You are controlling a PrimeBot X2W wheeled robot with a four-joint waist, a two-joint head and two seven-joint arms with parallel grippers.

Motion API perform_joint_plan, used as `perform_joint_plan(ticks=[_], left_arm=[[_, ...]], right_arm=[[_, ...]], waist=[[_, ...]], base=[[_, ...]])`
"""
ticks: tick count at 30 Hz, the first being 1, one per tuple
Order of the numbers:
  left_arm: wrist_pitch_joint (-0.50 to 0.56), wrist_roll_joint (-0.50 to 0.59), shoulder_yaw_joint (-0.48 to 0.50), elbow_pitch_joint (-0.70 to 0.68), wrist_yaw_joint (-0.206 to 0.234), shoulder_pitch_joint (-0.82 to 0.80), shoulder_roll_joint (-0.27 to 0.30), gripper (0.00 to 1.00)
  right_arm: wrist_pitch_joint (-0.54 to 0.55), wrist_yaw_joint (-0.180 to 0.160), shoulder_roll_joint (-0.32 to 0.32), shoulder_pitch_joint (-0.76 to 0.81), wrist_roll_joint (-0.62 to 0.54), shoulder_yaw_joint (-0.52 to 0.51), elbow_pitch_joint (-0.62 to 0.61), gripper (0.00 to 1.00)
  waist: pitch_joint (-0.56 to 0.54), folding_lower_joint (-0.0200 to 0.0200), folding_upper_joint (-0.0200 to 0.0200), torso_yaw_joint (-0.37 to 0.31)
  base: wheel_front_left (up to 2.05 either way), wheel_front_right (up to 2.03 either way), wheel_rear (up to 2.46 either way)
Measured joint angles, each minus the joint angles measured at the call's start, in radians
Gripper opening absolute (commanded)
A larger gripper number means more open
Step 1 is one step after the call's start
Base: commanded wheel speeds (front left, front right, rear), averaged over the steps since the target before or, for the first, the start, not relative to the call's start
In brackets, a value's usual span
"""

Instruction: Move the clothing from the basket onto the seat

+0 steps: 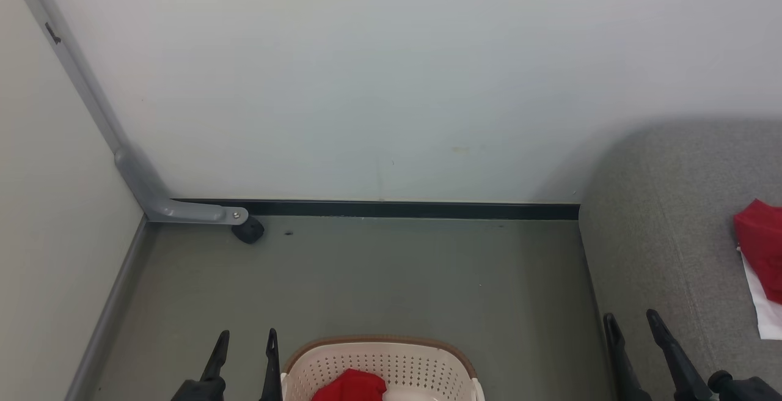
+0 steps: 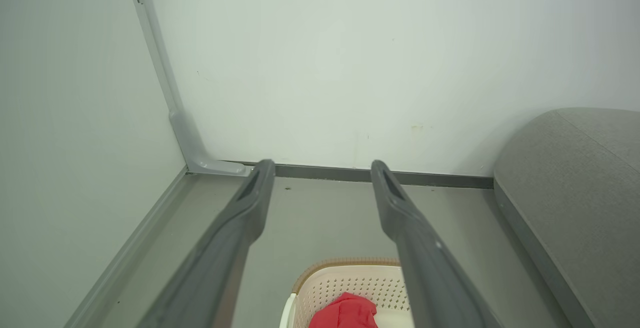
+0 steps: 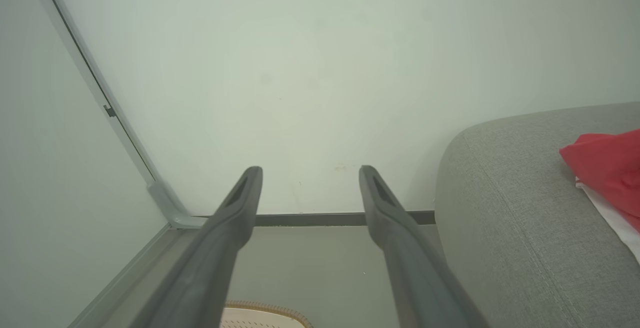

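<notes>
Head view: one soft bright red fabric garment (image 1: 349, 386) lies in the cream-white perforated plastic basket (image 1: 391, 361) on the near floor (image 1: 366, 279), and a red-and-white garment (image 1: 760, 248) rests on the large grey woven-fabric seat (image 1: 666, 236) at right. Just left of the basket the left pincer (image 1: 248, 335), and at the seat's left edge the right pincer (image 1: 630, 315), both stand wide open, holding nothing.

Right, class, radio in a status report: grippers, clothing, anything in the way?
Left gripper open, empty. Right gripper open, empty. Red garment in basket, second garment on seat. Nothing seen blocking.
</notes>
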Motion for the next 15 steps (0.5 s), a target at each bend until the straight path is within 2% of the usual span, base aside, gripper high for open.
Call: perform_joint_plan(ticks=[8, 13, 15], left_arm=[[0.000, 0.007, 0.001, -0.010, 0.000, 0.000, -0.004, 1.00], [0.000, 0.010, -0.006, -0.012, -0.014, 0.000, -0.005, 1.00], [0.000, 0.015, -0.009, -0.011, -0.020, -0.001, -0.005, 1.00]], right_arm=[[0.000, -0.002, 0.000, 0.000, -0.008, -0.016, 0.003, 1.00], [0.000, -0.027, 0.000, 0.000, -0.019, -0.039, 0.012, 1.00], [0.000, -0.028, 0.000, -0.001, -0.022, -0.037, 0.016, 1.00]], waist=[[0.022, 0.0000, 0.0000, -0.006], [0.054, 0.0000, 0.0000, -0.015], [0.071, 0.0000, 0.0000, -0.020]], base=[[0.00, 0.00, 0.00], [0.00, 0.00, 0.00], [0.00, 0.00, 0.00]])
